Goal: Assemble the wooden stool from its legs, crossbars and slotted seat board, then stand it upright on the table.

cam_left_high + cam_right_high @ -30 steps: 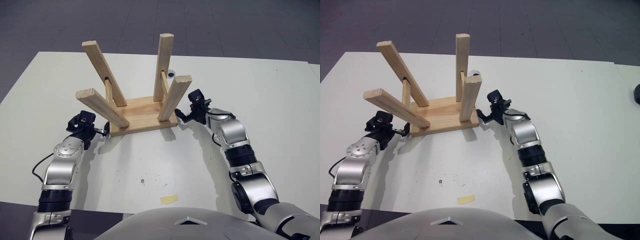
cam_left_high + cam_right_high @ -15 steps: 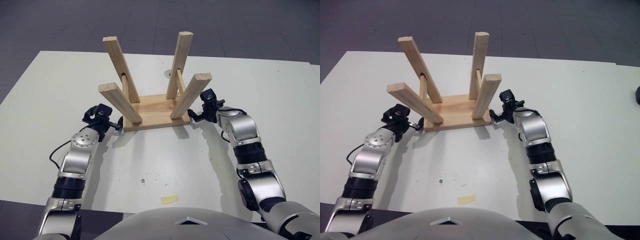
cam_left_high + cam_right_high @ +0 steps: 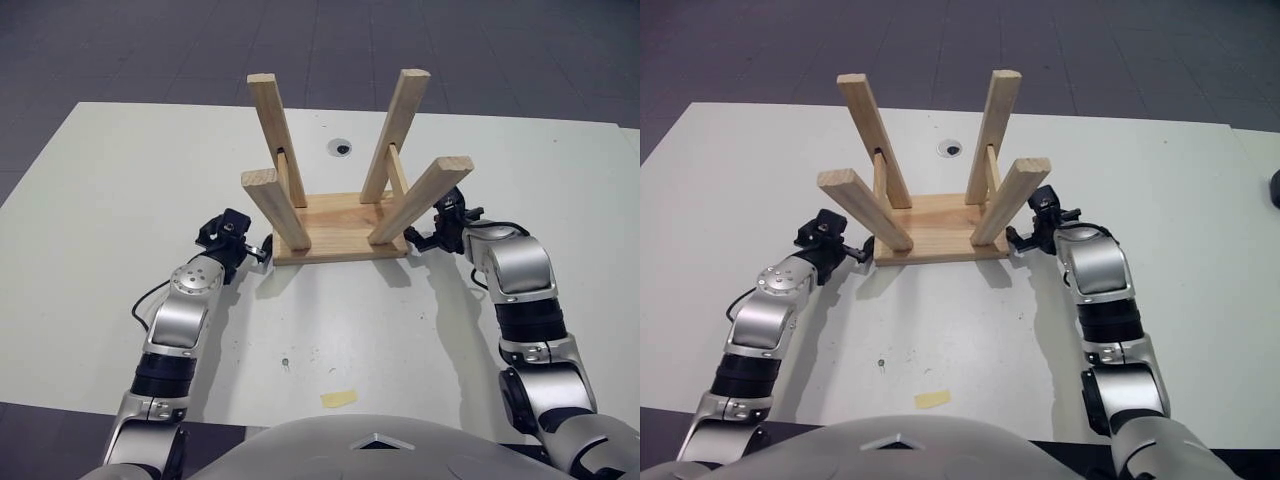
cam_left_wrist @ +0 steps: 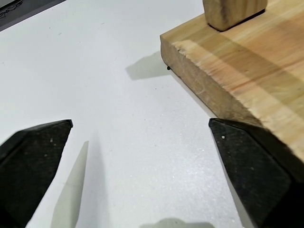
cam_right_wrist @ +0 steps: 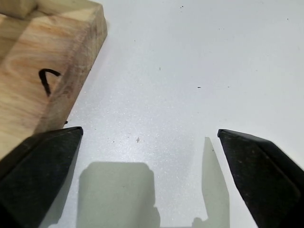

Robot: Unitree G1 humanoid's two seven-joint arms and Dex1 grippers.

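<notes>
The wooden stool lies upside down on the white table, its seat board point(image 3: 340, 225) flat and its legs point(image 3: 277, 130) splayed upward, with short crossbars point(image 3: 396, 172) between the leg pairs. My left gripper point(image 3: 262, 248) is open at the board's left edge; in the left wrist view the gripper point(image 4: 142, 126) stands low over the table with the board's corner point(image 4: 228, 71) just beyond one finger. My right gripper point(image 3: 420, 238) is open at the board's right edge; the right wrist view has that gripper point(image 5: 149, 133) beside the board's corner point(image 5: 42, 61). Neither holds anything.
A small round hole point(image 3: 343, 148) sits in the table behind the stool. A scrap of tape point(image 3: 338, 398) and a small dark speck point(image 3: 286, 362) lie near the front edge. A dark object point(image 3: 1275, 188) shows at the far right. Wide bare table on both sides.
The stool has slid steadily to the right across the table, turning slightly, and both grippers have moved right with it at its two ends.
</notes>
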